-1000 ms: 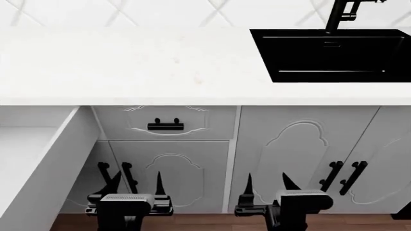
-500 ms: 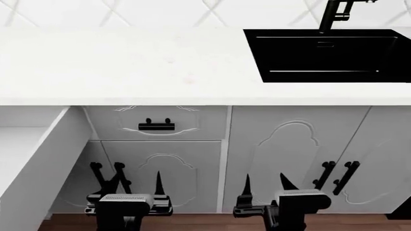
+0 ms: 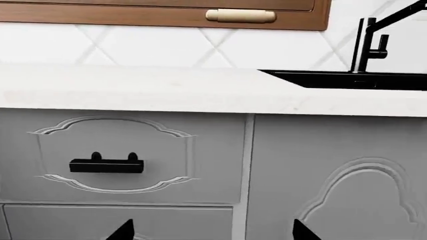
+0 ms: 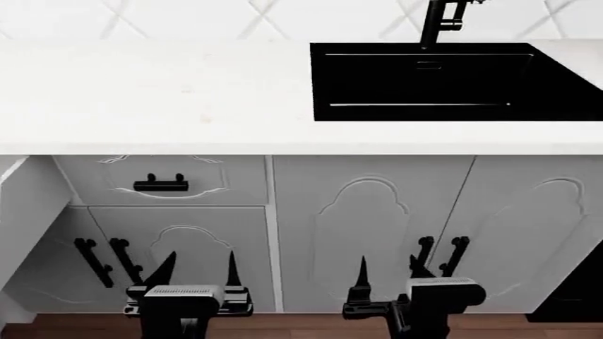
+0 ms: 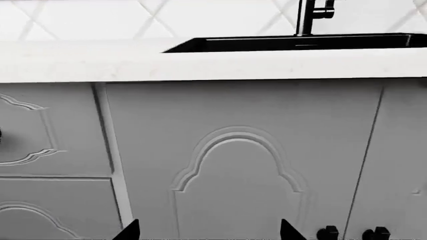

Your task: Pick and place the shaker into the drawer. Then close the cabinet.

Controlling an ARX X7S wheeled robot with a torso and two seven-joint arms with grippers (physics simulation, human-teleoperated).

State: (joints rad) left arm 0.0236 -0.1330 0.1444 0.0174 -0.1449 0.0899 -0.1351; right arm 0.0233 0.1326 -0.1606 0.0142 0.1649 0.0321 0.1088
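Both grippers hang low before the cabinet (image 4: 368, 212), the left gripper (image 4: 200, 265) to the left of the right gripper (image 4: 388, 267), each with fingers apart. Above and behind the left gripper sits a shut small drawer front (image 4: 162, 180) under the countertop (image 4: 151, 99), and far to its left the pulled-out drawer (image 4: 24, 205) juts forward. The sink (image 4: 433, 81) lies in the countertop above and behind the right gripper, with the faucet (image 4: 443, 18) behind it.

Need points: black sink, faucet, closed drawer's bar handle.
black sink (image 4: 419, 78): head view, on the basin's inner floor.
faucet (image 3: 365, 45): left wrist view, on the upright black stem.
bar handle (image 3: 107, 165): left wrist view, on the middle of the black bar on the closed drawer front.
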